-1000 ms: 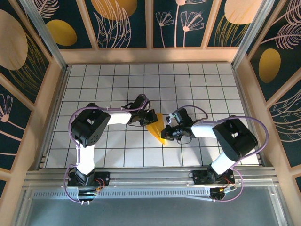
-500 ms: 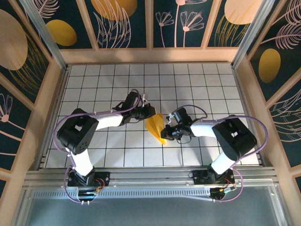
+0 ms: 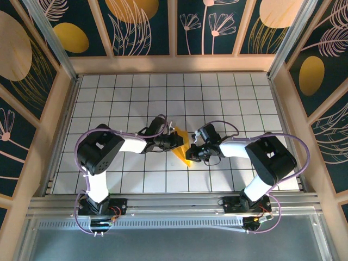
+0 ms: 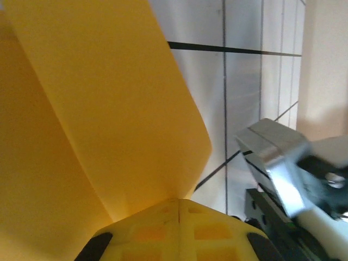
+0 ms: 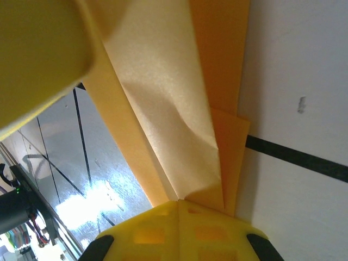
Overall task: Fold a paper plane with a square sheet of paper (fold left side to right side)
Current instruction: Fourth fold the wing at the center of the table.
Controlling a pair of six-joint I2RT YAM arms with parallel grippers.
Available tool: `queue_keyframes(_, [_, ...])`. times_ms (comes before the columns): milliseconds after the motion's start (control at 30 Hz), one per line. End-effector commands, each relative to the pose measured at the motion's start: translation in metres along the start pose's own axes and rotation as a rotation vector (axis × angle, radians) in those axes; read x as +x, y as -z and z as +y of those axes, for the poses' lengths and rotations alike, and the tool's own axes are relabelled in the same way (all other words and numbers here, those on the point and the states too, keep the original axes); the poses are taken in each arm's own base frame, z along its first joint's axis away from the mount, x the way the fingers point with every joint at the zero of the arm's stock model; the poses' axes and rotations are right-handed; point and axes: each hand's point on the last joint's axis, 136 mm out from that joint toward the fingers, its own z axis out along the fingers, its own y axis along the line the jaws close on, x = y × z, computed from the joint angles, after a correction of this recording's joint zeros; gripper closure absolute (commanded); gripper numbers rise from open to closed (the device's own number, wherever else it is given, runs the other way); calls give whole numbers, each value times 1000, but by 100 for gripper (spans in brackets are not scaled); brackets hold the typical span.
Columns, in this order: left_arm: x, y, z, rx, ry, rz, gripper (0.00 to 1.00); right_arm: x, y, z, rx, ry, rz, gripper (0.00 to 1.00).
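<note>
The orange-yellow sheet of paper (image 3: pixel 185 149) lies partly folded into a narrow pointed shape at the middle of the gridded table, its tip toward the near edge. My left gripper (image 3: pixel 175 141) is shut on its upper left part; in the left wrist view the paper (image 4: pixel 109 109) fans up out of the closed yellow fingertips (image 4: pixel 217 234). My right gripper (image 3: pixel 192 153) is shut on the right edge; its view shows layered folds of paper (image 5: pixel 163 125) pinched at the seam between the fingertips (image 5: pixel 212 234). The two grippers stand close together across the paper.
The white gridded tabletop (image 3: pixel 130 92) is fenced by wooden side walls (image 3: pixel 51 125) and a patterned back wall. The right arm's grey wrist (image 4: pixel 283 163) shows close by in the left wrist view, and a yellow left finger (image 5: pixel 38 60) in the right wrist view.
The left arm's elbow swung out and back, and its gripper rose a little, still at the paper. The paper now looks narrower and raised on its left. The right arm held still.
</note>
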Motion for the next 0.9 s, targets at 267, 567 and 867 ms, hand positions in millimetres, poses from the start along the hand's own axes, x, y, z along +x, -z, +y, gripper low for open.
queue_keyframes(267, [-10,-11,22,-103,20,-22,100,34,-7,-70,279,-94,82,100])
queue_keyframes(567, [-15,-11,45,-173,56,-44,100,41,-8,-73,299,-84,116,100])
queue_keyframes(867, [-40,-3,56,-196,62,-85,100,45,-11,-75,307,-77,140,100])
